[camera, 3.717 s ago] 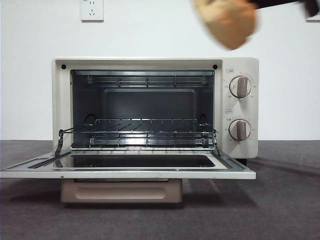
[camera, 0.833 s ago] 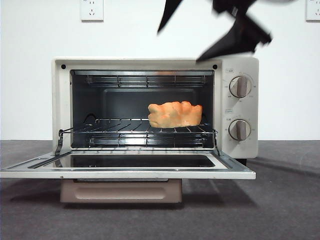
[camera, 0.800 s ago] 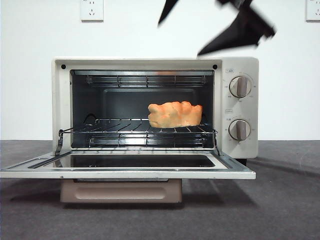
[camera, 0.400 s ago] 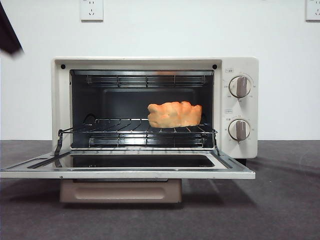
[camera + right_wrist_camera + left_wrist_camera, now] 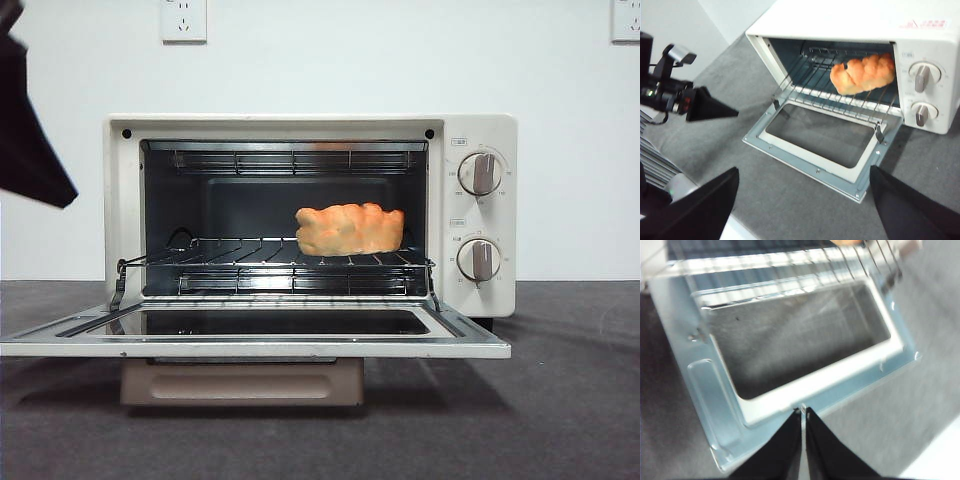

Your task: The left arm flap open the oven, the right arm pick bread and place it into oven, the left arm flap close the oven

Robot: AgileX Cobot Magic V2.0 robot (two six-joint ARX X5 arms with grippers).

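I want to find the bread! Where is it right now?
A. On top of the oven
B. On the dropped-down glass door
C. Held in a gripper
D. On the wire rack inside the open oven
D: the bread lies on the wire rack inside the oven, toward the knob side; no gripper touches it.

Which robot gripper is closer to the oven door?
The left one. The left gripper, jaws together, hovers just off the front edge of the open oven door. The right gripper, jaws wide apart, sits pulled back and higher, away from the oven.
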